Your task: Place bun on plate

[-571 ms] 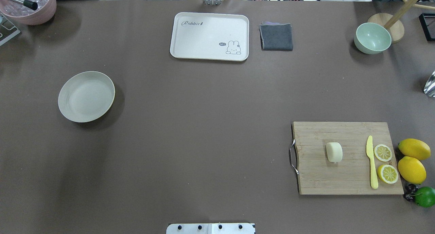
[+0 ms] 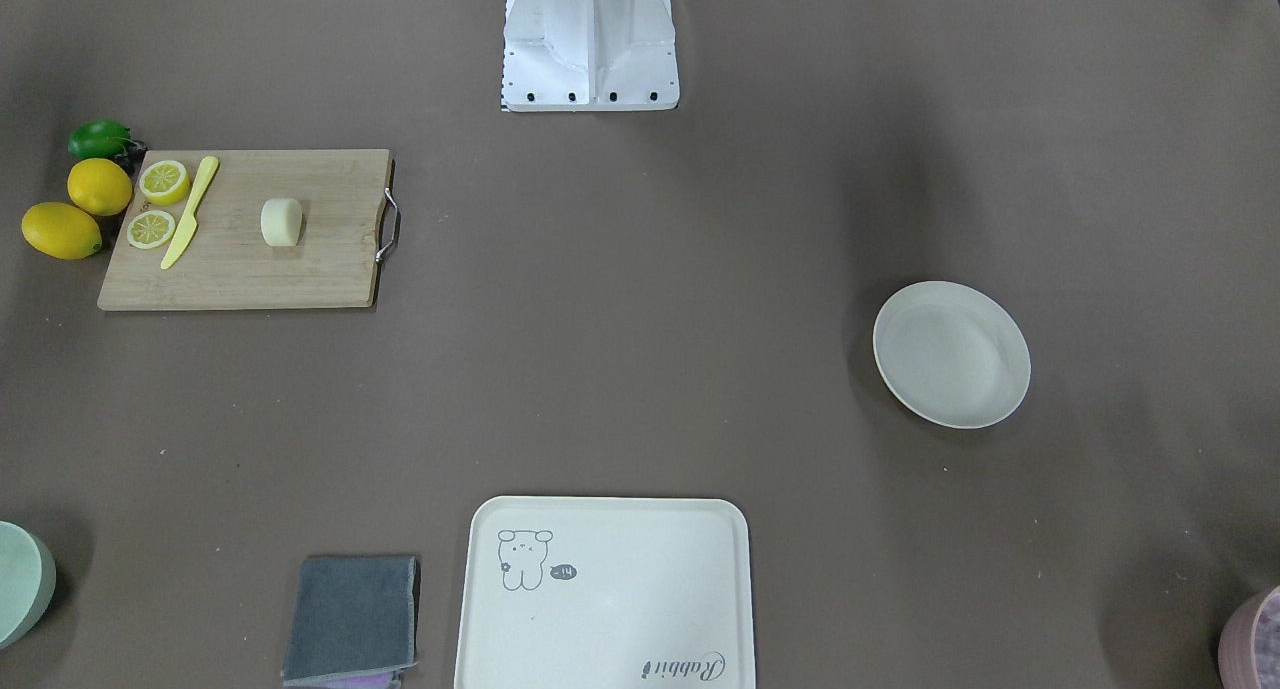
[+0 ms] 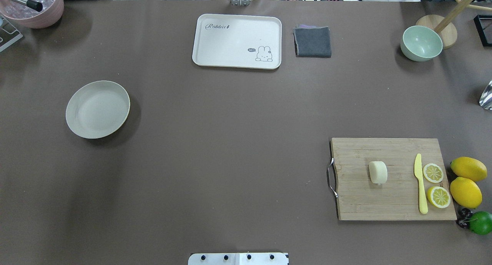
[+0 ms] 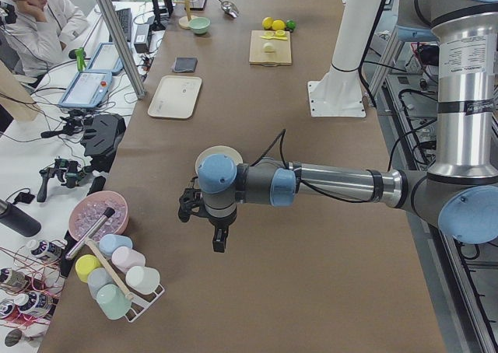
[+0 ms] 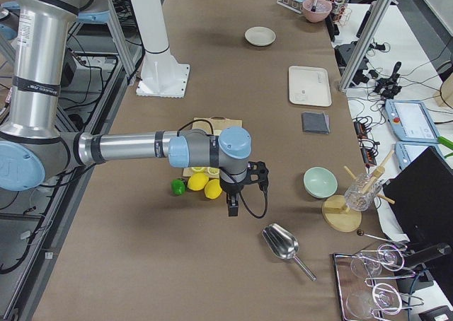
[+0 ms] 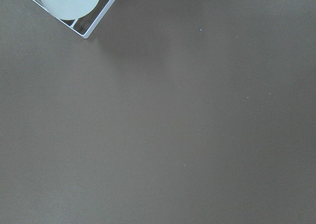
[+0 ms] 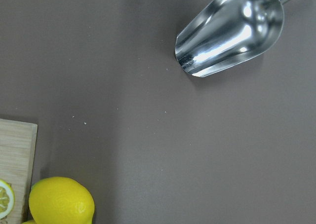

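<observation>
Both extended level: my left arm (image 4: 334, 183) with left gripper (image 4: 219, 241) pointing down, my right arm (image 5: 127, 148) with right gripper (image 5: 231, 206) down too. Jaw state unreadable.

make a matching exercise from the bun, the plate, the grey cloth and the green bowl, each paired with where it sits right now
Things:
1. bun
2. plate
3. grey cloth
4. green bowl

Places:
a. just beside the cream tray
b. on the wooden cutting board
c. alone on the robot's left half of the table, nothing on it
d. against a round wooden base near the far right corner

Pairs: 1-b, 2-c, 3-a, 4-d
</observation>
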Controlling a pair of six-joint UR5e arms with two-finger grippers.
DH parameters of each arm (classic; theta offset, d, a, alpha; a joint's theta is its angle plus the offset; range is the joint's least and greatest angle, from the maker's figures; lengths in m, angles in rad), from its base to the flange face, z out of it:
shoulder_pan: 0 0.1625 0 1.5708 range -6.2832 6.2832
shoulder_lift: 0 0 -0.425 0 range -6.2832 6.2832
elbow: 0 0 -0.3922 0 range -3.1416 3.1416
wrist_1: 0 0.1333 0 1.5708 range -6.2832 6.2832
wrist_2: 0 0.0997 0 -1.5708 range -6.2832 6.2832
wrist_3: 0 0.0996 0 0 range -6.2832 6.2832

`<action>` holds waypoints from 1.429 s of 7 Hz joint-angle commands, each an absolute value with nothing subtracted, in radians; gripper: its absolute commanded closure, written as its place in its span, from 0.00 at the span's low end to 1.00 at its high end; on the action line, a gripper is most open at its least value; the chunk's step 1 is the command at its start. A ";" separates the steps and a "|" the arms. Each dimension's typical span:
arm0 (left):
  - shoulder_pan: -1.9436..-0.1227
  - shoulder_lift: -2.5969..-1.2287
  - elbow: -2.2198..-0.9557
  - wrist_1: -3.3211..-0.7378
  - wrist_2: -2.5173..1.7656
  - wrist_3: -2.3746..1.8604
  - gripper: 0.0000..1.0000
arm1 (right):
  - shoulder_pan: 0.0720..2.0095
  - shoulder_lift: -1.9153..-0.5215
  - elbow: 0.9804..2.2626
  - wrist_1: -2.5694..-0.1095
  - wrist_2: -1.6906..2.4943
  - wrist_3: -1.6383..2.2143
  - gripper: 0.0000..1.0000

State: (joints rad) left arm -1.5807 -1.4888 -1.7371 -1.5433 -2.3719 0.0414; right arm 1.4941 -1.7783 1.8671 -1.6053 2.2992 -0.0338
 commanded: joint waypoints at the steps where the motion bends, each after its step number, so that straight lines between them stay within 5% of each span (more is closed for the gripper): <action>1: -1.578 -1.489 -1.744 -1.545 -2.372 0.041 0.02 | 1.494 -1.779 1.870 -1.603 2.335 -0.034 0.00; 10: -1.583 -1.511 -1.769 -1.752 -2.365 0.034 0.02 | 1.573 -1.763 2.009 -1.598 2.329 -0.032 0.00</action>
State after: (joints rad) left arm -1.5769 -1.5102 -1.7703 -1.6560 -2.3652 0.0355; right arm 1.5397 -1.7646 1.9524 -1.6018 2.3291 -0.0328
